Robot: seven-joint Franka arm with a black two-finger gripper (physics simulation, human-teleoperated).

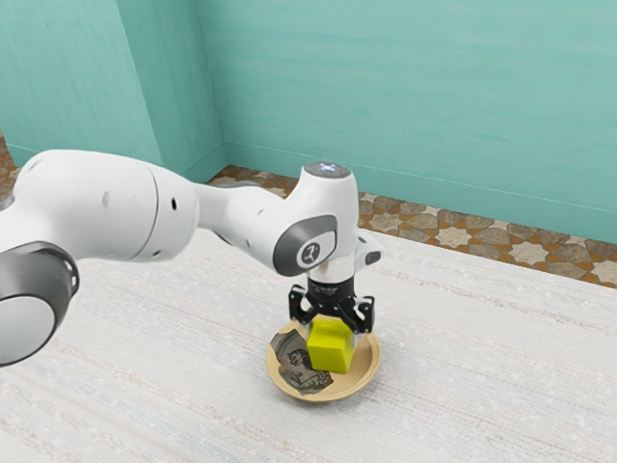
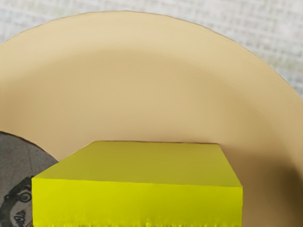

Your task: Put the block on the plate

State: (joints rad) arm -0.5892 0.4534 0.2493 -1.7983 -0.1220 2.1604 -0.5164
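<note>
White and grey, my arm comes in from the exterior view's left, and its reach ends over the plate. The block is there too, within the rim and a little off toward the exterior view's right, directly beneath my jaws. So the carrying looks done. Whether I grip the block or merely stand around it, I cannot tell; nor can I be sure its base bears fully on the plate, though it seems down or very nearly. What is left, I judge, is to settle it, make sure of the release and lift clear.

From the left, the worktop is pale, with a fine, streaky weave. On the plate lies a jagged grey print with dark line drawing. Next, the block: plain yellow-green, flat-faced, crisp at its edges. Around both curves the plate, round and shallow, smooth tan with a softly sloping rim. Beyond, the floor is patterned in brown and cream stone shapes beneath a teal wall.
</note>
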